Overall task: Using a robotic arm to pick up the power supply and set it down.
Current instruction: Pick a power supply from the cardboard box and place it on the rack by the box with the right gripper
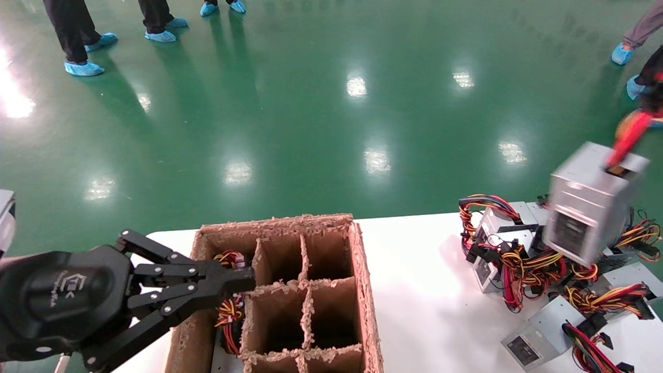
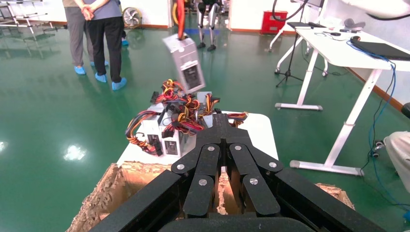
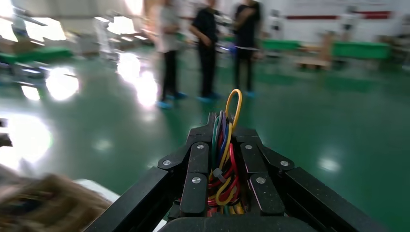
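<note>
Overhead, the power supply hangs tilted in the air by its wire bundle above a pile of other supplies on the white table. Meanwhile the left gripper sits clenched and empty over the divided cardboard box. Up close, the right gripper clamps the coloured wires between its fingers.

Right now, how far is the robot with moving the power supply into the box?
Done: the silver-grey metal power supply hangs in the air above the pile, lifted by its coloured wire bundle, which the right pincer clamps. One cell of the brown divided cardboard box already shows wires. Left: carrying it over and setting it down. The left pincer hovers shut over the box.
</note>
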